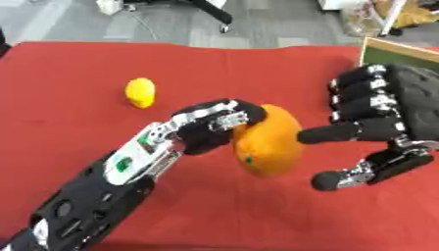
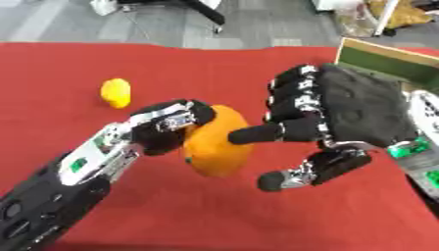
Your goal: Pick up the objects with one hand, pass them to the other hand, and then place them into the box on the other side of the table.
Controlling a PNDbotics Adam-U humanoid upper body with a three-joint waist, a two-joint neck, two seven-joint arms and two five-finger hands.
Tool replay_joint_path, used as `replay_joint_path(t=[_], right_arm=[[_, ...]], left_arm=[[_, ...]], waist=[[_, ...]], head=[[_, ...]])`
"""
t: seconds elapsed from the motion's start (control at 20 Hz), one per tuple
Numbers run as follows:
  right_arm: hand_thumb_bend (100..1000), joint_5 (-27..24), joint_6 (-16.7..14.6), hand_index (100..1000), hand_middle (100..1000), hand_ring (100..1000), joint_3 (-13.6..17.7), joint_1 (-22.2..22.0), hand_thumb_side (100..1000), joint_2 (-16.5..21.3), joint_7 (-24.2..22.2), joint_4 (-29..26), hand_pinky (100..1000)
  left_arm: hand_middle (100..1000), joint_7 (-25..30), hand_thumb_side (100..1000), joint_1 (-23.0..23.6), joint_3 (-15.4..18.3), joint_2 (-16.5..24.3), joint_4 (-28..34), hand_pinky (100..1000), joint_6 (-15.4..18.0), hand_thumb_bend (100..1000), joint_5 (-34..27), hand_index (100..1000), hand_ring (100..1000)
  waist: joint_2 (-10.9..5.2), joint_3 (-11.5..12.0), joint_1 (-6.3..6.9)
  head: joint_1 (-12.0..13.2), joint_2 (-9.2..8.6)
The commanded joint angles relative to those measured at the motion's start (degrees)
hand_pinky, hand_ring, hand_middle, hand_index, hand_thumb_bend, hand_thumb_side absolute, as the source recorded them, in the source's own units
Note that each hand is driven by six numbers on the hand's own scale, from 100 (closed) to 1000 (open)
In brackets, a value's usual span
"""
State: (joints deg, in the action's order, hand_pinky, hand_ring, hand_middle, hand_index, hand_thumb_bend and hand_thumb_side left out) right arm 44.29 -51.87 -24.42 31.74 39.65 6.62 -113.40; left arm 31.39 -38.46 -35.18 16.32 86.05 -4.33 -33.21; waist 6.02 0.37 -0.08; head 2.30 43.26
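Observation:
My left hand (image 1: 208, 128) is curled round an orange fruit (image 1: 273, 142) and holds it above the red table (image 1: 103, 78), near the middle. My right hand (image 2: 343, 117) faces it from the right, one finger straight and the others curled in. One of its fingers lies against the orange's right side, and the thumb hangs below it. A small yellow object (image 1: 140, 92) lies on the cloth to the back left. The box (image 2: 386, 61), with green inner walls, stands at the table's far right edge behind my right hand.
Grey floor and a chair base (image 1: 219, 14) lie beyond the table's far edge. Yellow bags (image 2: 403, 12) sit on the floor at the back right.

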Motion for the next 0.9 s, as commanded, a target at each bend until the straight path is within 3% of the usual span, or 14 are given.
replay_joint_path(t=[0.05,0.3,0.7,0.9], right_arm=[[459,0.31,0.19,839,216,225,0.19,1.04,293,1.54,-0.79,-1.19,145],[457,-1.11,-0.06,826,214,217,0.21,1.97,277,1.88,-3.36,-1.19,100],[459,-1.84,-0.09,828,209,209,-0.15,2.55,244,2.61,-0.78,-1.19,100],[426,-1.1,-0.09,775,206,205,-1.27,2.43,264,2.54,-1.3,-1.19,100]], left_arm=[[478,-0.63,625,-1.42,0.45,0.94,1.16,658,0.12,100,0.24,556,582],[479,-1.08,625,-1.79,0.25,0.28,1.04,660,-0.1,100,-0.11,556,583],[483,1.16,632,-2.66,-0.76,0.65,0.72,665,-0.95,100,-1.0,561,587],[481,0.87,629,-3.05,-0.46,0.78,1.37,663,-0.54,100,-1.24,559,586]], waist=[[-0.32,0.05,-0.2],[-0.27,0.31,-0.04],[-0.11,0.55,0.19],[-0.07,0.55,0.16]], head=[[-0.26,0.27],[-0.31,0.23],[-0.6,0.23],[-0.69,0.28]])
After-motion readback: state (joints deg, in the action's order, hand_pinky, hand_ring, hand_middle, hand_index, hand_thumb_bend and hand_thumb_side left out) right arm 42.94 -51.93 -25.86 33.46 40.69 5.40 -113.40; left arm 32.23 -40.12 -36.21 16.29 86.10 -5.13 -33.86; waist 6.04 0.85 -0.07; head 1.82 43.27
